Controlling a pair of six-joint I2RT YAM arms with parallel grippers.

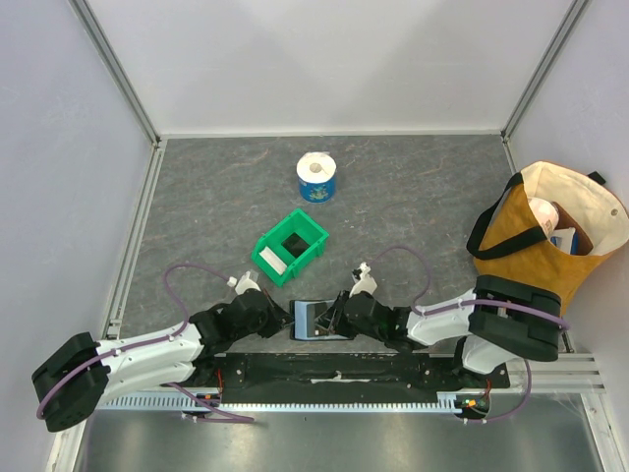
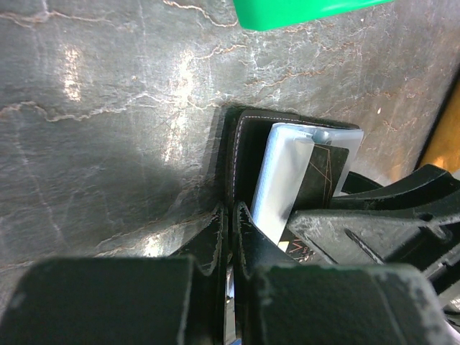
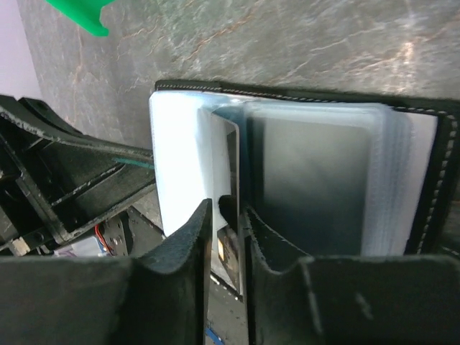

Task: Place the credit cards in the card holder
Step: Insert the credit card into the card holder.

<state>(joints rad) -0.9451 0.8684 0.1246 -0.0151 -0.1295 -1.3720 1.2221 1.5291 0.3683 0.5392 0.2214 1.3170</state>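
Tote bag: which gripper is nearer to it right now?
Right. The right gripper is at the card holder, on the side facing the tote bag but well short of it. The left gripper is on the holder's opposite side, farther away.

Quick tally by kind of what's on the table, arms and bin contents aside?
Card holder: 1
Card, at the holder: 1
Green bin: 1
Paper roll: 1
Tote bag: 1
Total: 5
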